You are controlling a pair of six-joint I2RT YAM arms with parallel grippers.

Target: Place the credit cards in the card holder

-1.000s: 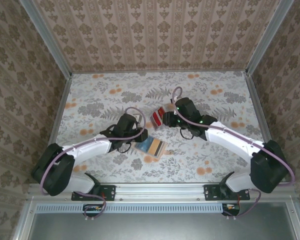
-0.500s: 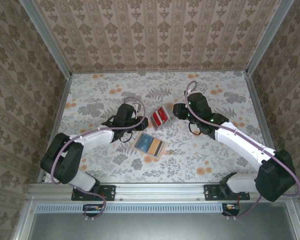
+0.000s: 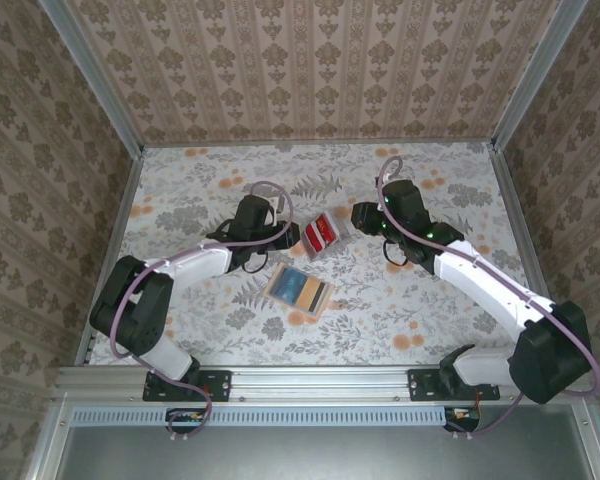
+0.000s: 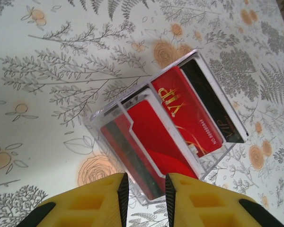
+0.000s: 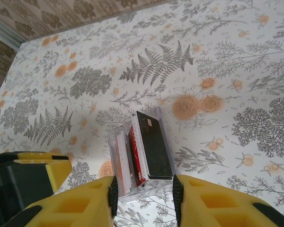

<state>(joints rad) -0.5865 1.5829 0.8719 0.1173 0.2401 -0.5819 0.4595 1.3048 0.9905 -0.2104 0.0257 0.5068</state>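
The card holder (image 3: 332, 226) is a clear plastic rack standing mid-table, seen close in the left wrist view (image 4: 97, 127) and the right wrist view (image 5: 112, 144). Red credit cards (image 3: 320, 234) (image 4: 161, 127) (image 5: 136, 158) and one black card (image 4: 213, 104) (image 5: 154, 149) stand in its slots. My left gripper (image 3: 288, 236) (image 4: 146, 182) sits at the holder's left corner, jaws a narrow gap apart, gripping nothing. My right gripper (image 3: 358, 215) (image 5: 144, 189) hovers just right of the holder, open part way, holding nothing.
A flat pack with blue and tan bands (image 3: 300, 290) lies on the floral tablecloth (image 3: 420, 300) just in front of the holder. Patterned walls with metal rails (image 3: 510, 230) close in the table on three sides.
The right gripper drew back from the holder toward the right and opened wider. The left gripper moved from beside the flat pack up to the holder's left side.
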